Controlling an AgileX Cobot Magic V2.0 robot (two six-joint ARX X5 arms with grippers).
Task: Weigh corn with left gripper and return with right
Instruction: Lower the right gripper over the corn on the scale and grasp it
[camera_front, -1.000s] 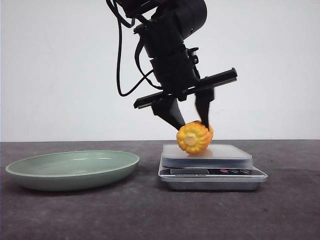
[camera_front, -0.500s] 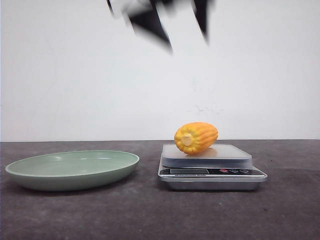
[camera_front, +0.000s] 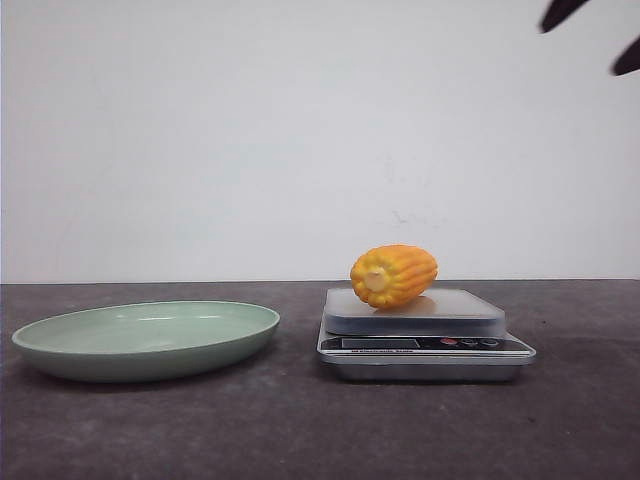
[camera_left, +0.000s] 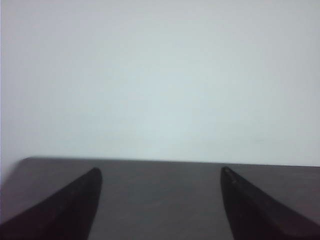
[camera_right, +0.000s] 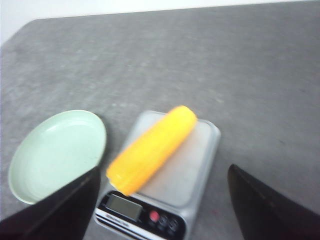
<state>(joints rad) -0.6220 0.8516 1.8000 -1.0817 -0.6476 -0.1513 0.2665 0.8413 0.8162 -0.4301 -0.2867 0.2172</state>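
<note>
The corn (camera_front: 393, 275), an orange-yellow cob piece with a pale cut end, lies on its side on the scale's platform (camera_front: 460, 308), free of any gripper. It also shows in the right wrist view (camera_right: 152, 149). My right gripper (camera_right: 163, 169) is open and empty, high above the corn and scale. Only its two black fingertips (camera_front: 562, 12) show at the top right of the front view. My left gripper (camera_left: 160, 170) is open and empty, facing bare dark table and white wall. It is out of the front view.
A silver digital scale (camera_front: 425, 347) stands right of centre, with its display and buttons toward the front (camera_right: 150, 215). A shallow pale green plate (camera_front: 146, 338) sits left of it, also seen in the right wrist view (camera_right: 57, 155). The table is dark grey.
The left gripper let go of the corn, rose and left the front view. The corn stays on the scale. Black fingertips have come in at the top right.
</note>
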